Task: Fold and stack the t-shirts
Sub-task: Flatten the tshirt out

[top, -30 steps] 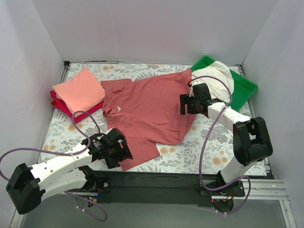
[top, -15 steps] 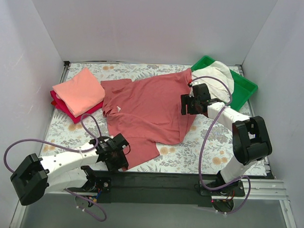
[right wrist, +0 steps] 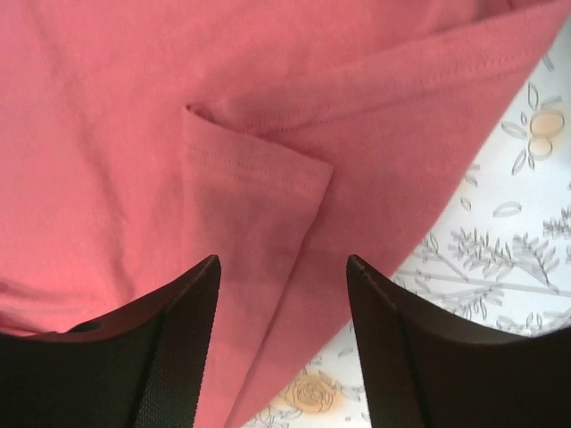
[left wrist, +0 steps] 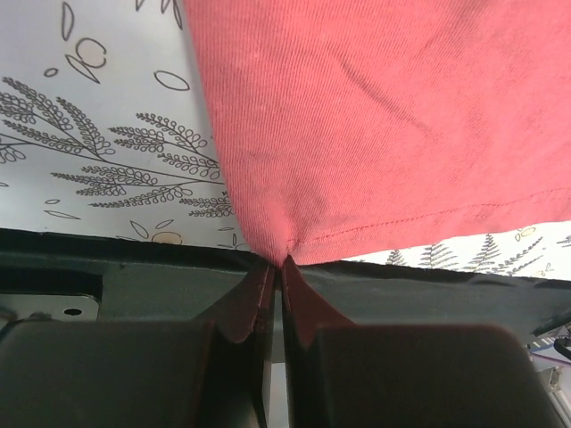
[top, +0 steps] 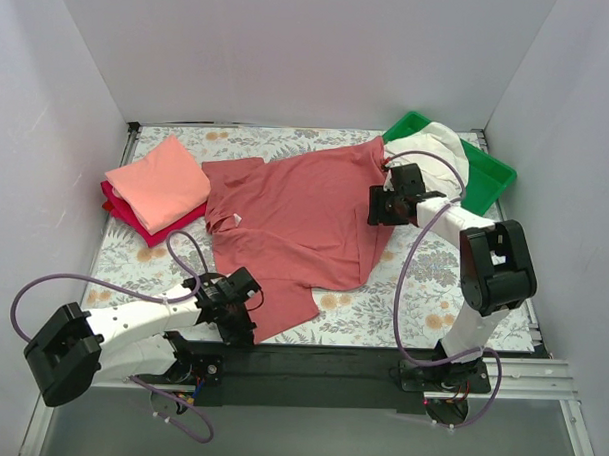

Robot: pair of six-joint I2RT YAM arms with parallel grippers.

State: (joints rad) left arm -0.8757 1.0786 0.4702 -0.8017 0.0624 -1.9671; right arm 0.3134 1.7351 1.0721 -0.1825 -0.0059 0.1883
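Observation:
The brick-red t-shirt (top: 295, 213) lies spread across the middle of the table. My left gripper (top: 243, 322) is at the corner of the shirt's near sleeve, by the table's front edge. In the left wrist view that gripper (left wrist: 284, 264) is shut on the brick-red t-shirt (left wrist: 375, 116), pinching the sleeve corner. My right gripper (top: 379, 206) hovers over the shirt's right side. In the right wrist view this gripper (right wrist: 284, 260) is open over the shirt's folded hem end. A folded salmon-pink t-shirt (top: 162, 181) rests on a crimson t-shirt (top: 135, 222) at the left. A cream-white t-shirt (top: 435, 153) lies in the tray.
A green plastic tray (top: 492, 177) sits at the back right corner. White walls enclose the table on three sides. The black front rail (left wrist: 134, 267) runs right under the left gripper. Floral tablecloth (top: 422, 292) shows at the front right.
My left gripper slid towards the front edge and closed on the shirt's sleeve corner. My right gripper shifted slightly away from me and its jaws narrowed a little.

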